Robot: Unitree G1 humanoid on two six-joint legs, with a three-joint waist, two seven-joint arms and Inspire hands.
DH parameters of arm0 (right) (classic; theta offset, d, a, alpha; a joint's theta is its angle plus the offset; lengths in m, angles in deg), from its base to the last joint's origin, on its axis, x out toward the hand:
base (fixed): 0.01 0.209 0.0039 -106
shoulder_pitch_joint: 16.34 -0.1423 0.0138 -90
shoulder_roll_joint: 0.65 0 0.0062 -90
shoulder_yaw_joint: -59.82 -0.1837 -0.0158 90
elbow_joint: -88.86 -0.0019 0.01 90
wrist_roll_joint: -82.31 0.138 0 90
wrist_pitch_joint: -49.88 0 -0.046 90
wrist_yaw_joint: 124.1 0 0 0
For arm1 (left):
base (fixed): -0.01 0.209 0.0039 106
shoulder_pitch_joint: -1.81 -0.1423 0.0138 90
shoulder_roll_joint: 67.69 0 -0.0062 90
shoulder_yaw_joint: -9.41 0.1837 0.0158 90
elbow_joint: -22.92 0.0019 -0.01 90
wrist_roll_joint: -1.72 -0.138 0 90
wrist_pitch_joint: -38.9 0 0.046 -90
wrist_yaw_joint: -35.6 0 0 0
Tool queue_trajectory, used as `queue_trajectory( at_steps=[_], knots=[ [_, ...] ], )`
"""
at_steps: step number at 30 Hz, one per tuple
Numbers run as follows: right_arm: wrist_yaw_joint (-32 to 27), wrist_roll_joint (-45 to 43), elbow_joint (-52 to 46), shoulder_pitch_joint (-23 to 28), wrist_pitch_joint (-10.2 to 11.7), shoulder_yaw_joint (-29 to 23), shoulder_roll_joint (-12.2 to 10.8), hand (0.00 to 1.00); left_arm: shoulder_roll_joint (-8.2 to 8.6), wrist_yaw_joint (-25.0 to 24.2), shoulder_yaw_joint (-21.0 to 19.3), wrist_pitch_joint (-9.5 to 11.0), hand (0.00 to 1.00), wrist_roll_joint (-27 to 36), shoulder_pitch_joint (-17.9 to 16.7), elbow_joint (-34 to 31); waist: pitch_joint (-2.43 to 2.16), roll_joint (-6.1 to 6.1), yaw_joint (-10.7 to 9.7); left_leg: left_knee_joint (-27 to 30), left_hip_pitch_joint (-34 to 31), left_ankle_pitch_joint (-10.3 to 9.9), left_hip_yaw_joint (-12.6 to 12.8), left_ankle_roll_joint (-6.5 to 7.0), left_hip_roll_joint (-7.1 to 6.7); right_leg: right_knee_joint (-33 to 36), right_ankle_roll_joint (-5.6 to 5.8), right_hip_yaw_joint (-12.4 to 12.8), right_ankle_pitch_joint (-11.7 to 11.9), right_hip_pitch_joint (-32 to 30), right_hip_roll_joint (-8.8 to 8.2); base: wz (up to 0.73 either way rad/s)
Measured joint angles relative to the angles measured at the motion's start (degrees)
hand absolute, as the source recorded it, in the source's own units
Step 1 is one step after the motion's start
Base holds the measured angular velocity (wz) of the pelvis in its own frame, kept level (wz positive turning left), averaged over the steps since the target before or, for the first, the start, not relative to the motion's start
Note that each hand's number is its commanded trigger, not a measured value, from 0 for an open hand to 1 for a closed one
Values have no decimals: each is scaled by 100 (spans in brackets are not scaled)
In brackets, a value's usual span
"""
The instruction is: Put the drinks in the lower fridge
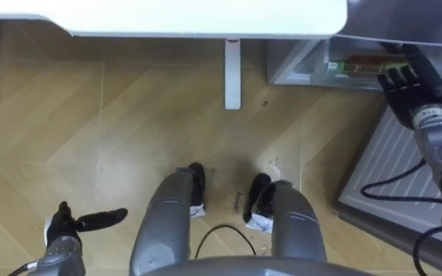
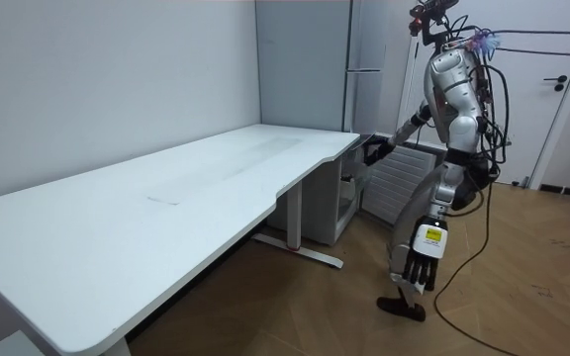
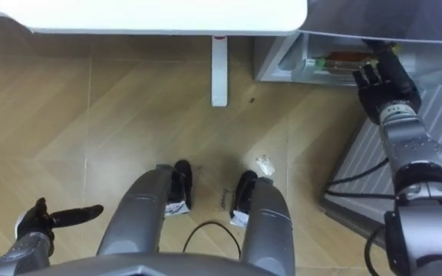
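A brown drink bottle [image 1: 357,66] with a green cap lies on a shelf inside the open lower fridge [image 1: 301,65], also seen as the bottle [image 3: 336,59] in the right eye view. My right hand [image 1: 407,80] reaches out to that shelf, just right of the bottle, with its fingers relaxed and nothing in them. In the room view the right hand [image 2: 374,150] is at the fridge opening beside the desk's end. My left hand [image 1: 66,227] hangs low at my side, fingers straight and holding nothing; the room view has this left hand [image 2: 425,265] beside my knee.
I stand on wooden floor at the end of a long white desk [image 2: 166,198], its edge [image 1: 206,19] just ahead with a leg [image 1: 232,73]. The open fridge door [image 1: 405,165] stands close on my right. A tall grey fridge [image 2: 364,59] rises behind.
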Motion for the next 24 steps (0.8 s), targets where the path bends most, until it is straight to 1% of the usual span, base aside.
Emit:
queue_trajectory(
  at_steps=[1, 5, 8, 12, 15, 19, 20, 22, 24],
  knots=[
    [11, -66, -137, 95, 0, 2, 0, 0, 0, -5, -2, -2, 0, 21, -55, -17, -1, 10, -5, 3, 13, -2, 0, -3, 6, -1, -3, -2, 2, 13, 3, -3],
    [42, -169, -161, 226, 0, 3, -1, 0, 1, -15, -1, -80, 0, 32, -95, -29, 2, 33, 40, 20, 11, -3, 6, -5, 38, -1, -10, -3, 5, 15, 21, 0],
    [42, -169, -161, 279, 0, 3, -2, 0, 4, -92, -1, -104, 0, 32, -162, -29, 5, 81, 41, 28, 12, -2, 12, -5, 38, 8, -13, 6, 7, 13, 24, 0],
    [-42, -358, -385, 378, 64, 3, -4, 0, 8, -172, 3, -105, 0, 41, -176, 75, 6, 101, 12, 8, 27, -2, 42, -6, 41, 17, -12, 82, 8, -23, 42, -4],
    [-234, -445, -639, 531, 225, 3, -19, 0, 10, -183, -2, -82, 0, 40, -173, 78, 4, 106, -27, 5, 26, -5, 41, -13, 54, -15, -10, 77, 11, -4, 61, -2],
    [-582, -613, -586, 710, 262, 3, -37, 0, 90, -206, -1, -70, 0, 51, -176, 207, 5, 120, -104, -95, 173, -12, 32, -19, 50, -176, 17, 46, 36, 185, 84, 1],
    [-631, -632, -561, 721, 276, 3, -37, 0, 91, -205, -1, -70, 0, 48, -179, 206, 5, 120, -117, -106, 187, -12, 34, -19, 49, -189, 19, 45, 38, 201, 85, 0],
    [-796, -752, -543, 817, 372, 3, -36, 0, 89, -194, -2, -27, 0, 45, -179, 186, 5, 121, -131, -134, 200, -13, 31, -19, 48, -226, 23, 39, 40, 222, 92, 0],
    [-970, -883, -546, 864, 399, -2, -33, 0, 89, -155, -2, -8, 0, 48, -180, 176, 6, 125, -162, -139, 193, -14, 34, -21, 48, -227, 24, 41, 39, 214, 92, 0]
  ],
)
